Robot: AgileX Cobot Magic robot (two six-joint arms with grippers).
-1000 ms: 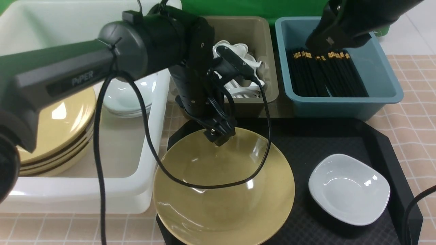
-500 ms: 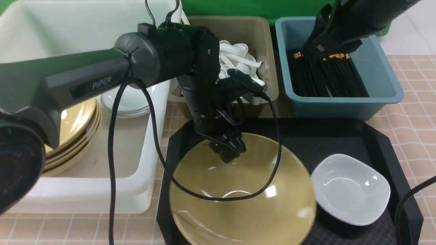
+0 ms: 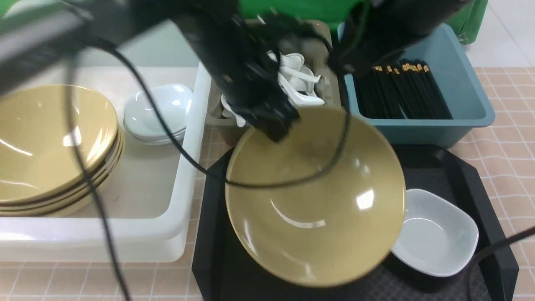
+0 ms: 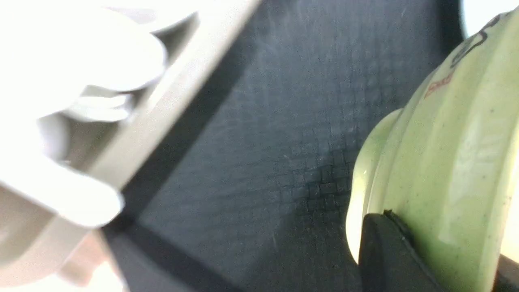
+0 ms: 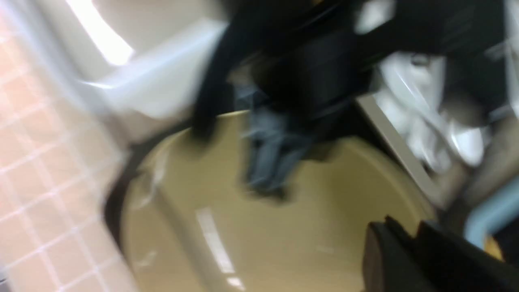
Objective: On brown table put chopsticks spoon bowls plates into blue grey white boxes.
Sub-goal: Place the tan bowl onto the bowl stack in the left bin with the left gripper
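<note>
Black left arm (image 3: 234,71) and right arm (image 3: 388,25), blurred, seemingly matte, with a looping black cable (image 3: 250,184).

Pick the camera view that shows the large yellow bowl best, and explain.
Front view: the whole yellow bowl shows, tilted, the left pincer on its far rim. Left wrist view shows only its outer wall; right wrist view, a blurred inside.
</note>
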